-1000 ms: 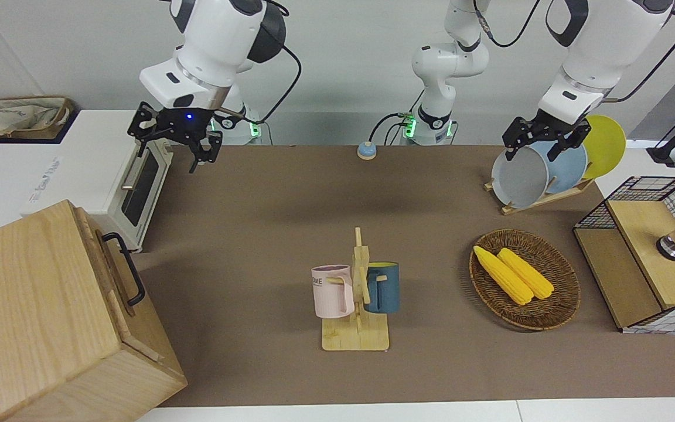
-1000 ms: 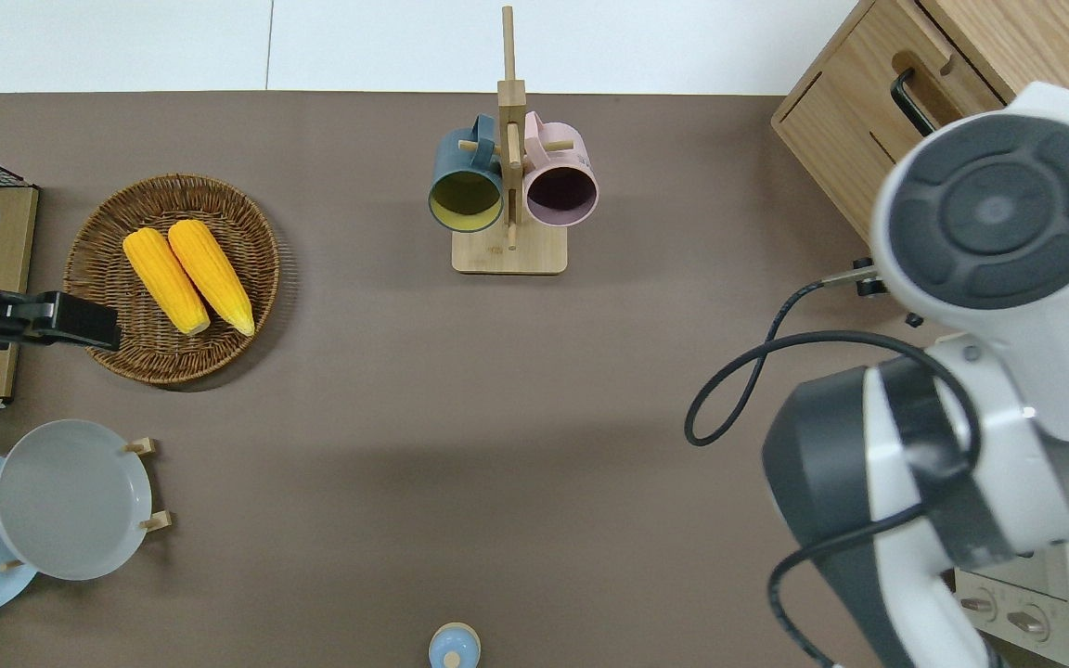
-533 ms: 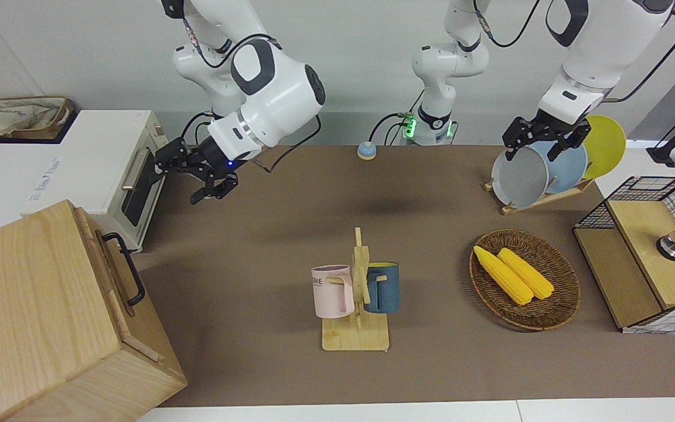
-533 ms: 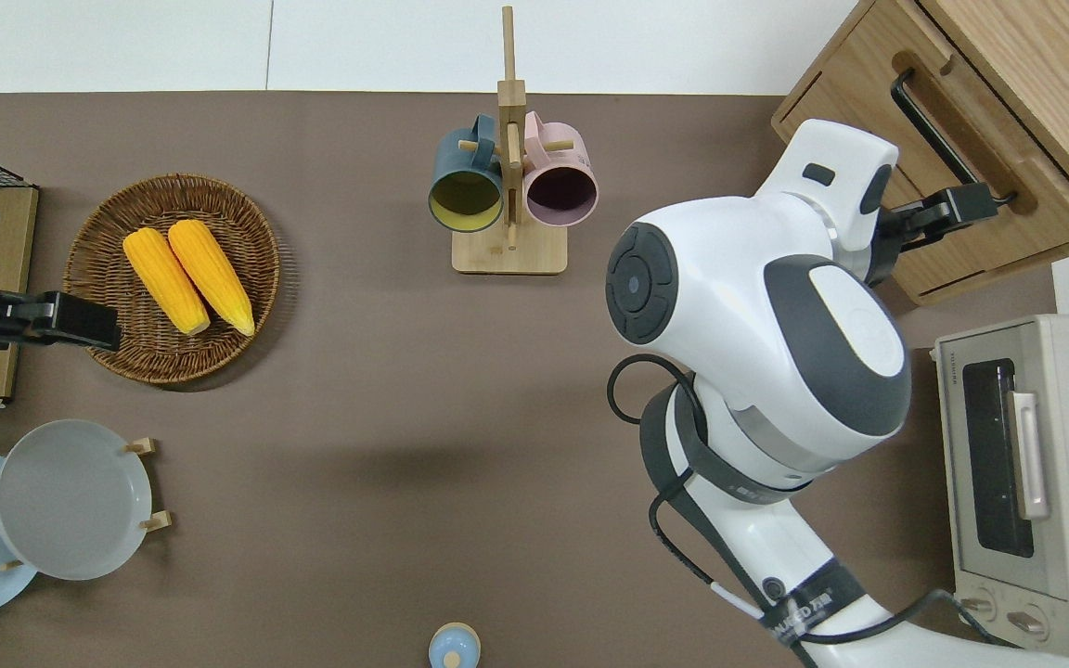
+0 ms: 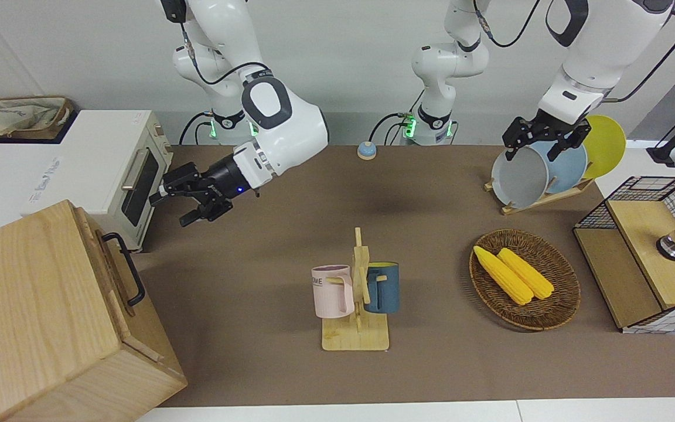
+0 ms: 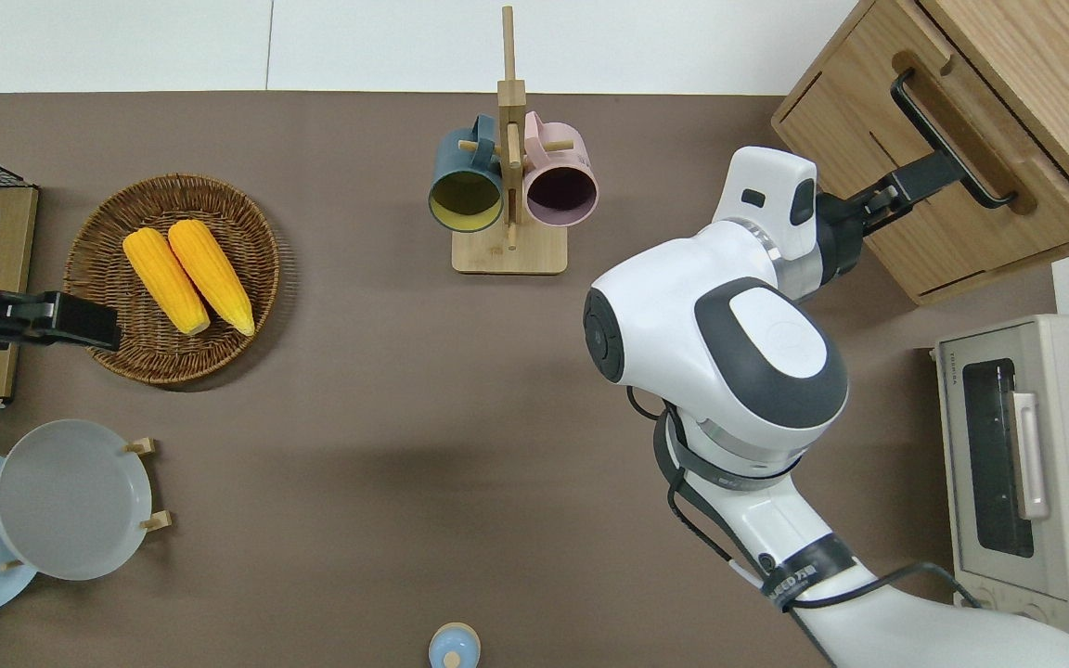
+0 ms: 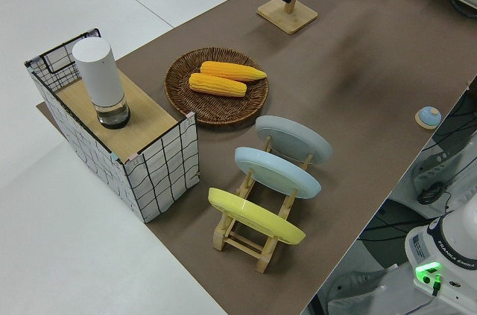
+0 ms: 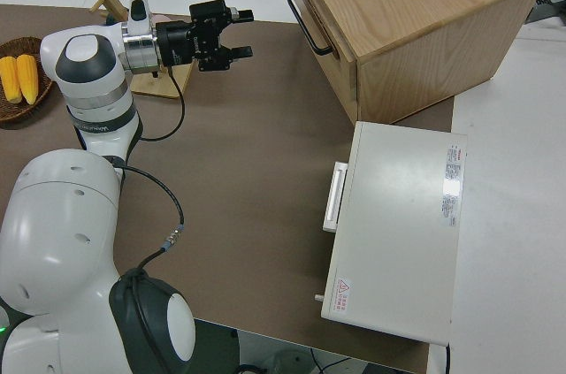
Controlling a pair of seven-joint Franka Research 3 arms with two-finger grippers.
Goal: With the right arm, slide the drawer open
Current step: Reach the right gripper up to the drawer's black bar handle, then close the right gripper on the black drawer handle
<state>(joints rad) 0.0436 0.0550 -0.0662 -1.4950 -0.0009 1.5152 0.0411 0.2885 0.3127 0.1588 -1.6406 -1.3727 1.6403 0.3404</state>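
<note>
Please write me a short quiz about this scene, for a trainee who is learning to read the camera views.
1. True or false: the right pincer already grips the handle.
2. How many corn cobs lie in the basket?
3. Choose one. The drawer is: A) shut, B) half open, C) pulled fully out.

Key
1. False. The pincer is open and apart from the handle.
2. Two.
3. A.
</note>
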